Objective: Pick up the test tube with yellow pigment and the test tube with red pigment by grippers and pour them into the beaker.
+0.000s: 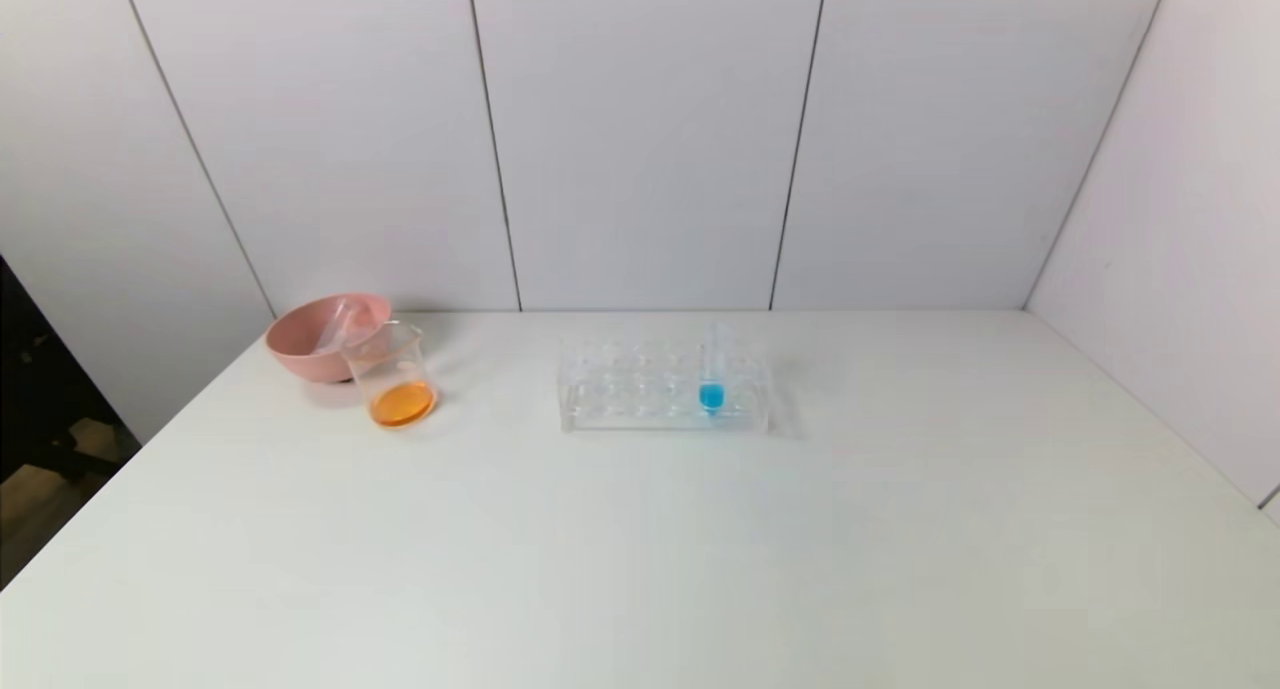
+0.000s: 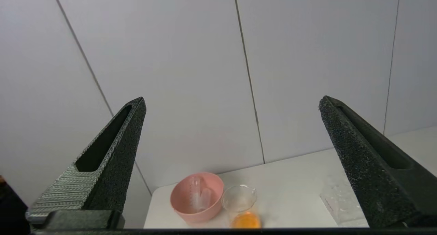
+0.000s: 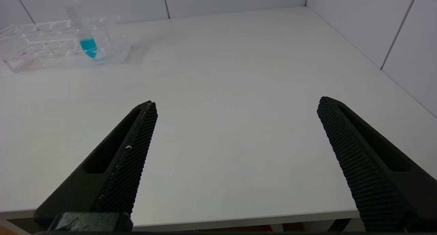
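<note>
The clear beaker [image 1: 392, 369] stands at the table's far left with orange liquid [image 1: 402, 405] in its bottom; it also shows in the left wrist view [image 2: 240, 202]. No tube with yellow or red liquid shows. Two empty clear tubes [image 1: 338, 326] lie in the pink bowl [image 1: 295, 354] just behind the beaker, also seen in the left wrist view [image 2: 199, 195]. My left gripper [image 2: 232, 99] is open and empty, held back from the bowl and beaker. My right gripper [image 3: 237, 101] is open and empty near the table's front edge. Neither gripper shows in the head view.
A clear tube rack [image 1: 640, 394] stands at the middle back of the table and holds one upright tube with blue liquid [image 1: 712, 381]; both show in the right wrist view, rack [image 3: 41, 47] and tube [image 3: 83, 30]. White walls close the back and right.
</note>
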Motion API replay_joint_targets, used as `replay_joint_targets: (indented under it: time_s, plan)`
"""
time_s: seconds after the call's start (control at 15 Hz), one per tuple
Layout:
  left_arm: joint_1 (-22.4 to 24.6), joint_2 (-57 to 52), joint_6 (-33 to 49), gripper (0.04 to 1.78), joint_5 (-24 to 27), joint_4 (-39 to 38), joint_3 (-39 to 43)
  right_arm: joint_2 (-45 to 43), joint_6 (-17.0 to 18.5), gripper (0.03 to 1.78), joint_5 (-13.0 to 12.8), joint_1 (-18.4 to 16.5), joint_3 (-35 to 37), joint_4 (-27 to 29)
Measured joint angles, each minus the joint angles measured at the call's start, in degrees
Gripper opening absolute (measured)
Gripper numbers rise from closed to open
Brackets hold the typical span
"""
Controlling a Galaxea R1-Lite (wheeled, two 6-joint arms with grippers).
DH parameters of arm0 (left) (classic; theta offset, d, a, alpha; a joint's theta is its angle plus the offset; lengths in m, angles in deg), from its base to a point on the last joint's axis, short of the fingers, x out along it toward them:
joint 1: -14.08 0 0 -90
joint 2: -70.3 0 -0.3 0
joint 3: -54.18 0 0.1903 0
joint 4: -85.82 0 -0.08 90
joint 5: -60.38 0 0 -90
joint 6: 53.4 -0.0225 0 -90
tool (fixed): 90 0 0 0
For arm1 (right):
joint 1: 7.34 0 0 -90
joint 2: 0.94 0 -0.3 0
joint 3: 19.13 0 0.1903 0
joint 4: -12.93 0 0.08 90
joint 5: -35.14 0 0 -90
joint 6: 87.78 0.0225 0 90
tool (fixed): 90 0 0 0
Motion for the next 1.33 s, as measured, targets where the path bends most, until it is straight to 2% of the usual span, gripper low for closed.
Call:
replay_joint_targets:
  time_s: [0.27,0.4,0.8,1.13,1.33]
  plan:
    - [1.0,-14.2,-1.9,1.76,-0.5,12.7,1.3,0.0,0.0,1.71,0.0,0.0,0.0,0.0]
    - [2.6,-19.7,-2.0,1.76,-0.5,15.8,3.8,0.0,0.0,1.71,0.0,0.0,0.0,0.0]
    - [6.6,-32.3,-0.4,1.76,-0.1,15.9,16.5,0.0,0.0,1.71,0.0,0.0,0.0,0.0]
    - [8.5,-43.6,3.3,1.76,2.5,15.2,28.7,0.0,0.0,1.71,0.0,0.0,0.0,0.0]
    - [8.7,-46.6,7.6,1.76,1.2,9.2,39.3,0.0,0.0,1.71,0.0,0.0,0.0,0.0]
